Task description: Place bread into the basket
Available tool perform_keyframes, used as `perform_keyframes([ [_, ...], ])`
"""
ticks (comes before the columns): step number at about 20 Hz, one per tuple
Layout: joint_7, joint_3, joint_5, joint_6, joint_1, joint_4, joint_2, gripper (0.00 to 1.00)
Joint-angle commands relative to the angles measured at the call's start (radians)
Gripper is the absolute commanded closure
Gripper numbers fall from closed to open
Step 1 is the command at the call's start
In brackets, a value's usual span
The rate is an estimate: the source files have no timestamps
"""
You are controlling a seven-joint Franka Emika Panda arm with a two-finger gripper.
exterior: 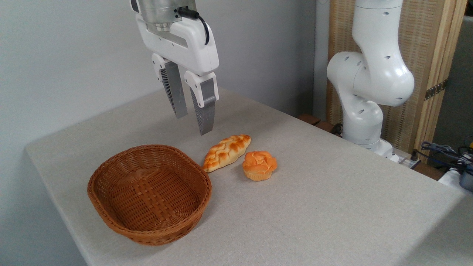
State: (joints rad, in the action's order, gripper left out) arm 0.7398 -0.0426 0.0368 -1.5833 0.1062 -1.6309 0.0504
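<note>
Gripper [194, 123] hangs above grey bench [332, 192], 2 fingers fully parted, holding nothing. Golden-yellow braided bread loaf [226, 152] lies on bench, just beside empty reddish-brown oval wicker basket [111, 218].

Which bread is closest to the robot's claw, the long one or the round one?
The long braided loaf. It lies almost under the open gripper, beside the basket; the round bun sits farther right.

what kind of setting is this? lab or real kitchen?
Most likely a lab or test bench: a table with only a basket, bread and a bun, bare walls, and loose cables at the right.
</note>
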Motion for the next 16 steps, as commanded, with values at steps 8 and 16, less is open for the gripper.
perform_keyframes([
  [8, -0.008, 0.033, 0.021, 0.025, -0.010, -0.007, 0.002, 0.00],
  [16, -0.017, 0.118, 0.090, -0.127, 0.021, -0.300, 0.124, 0.00],
])
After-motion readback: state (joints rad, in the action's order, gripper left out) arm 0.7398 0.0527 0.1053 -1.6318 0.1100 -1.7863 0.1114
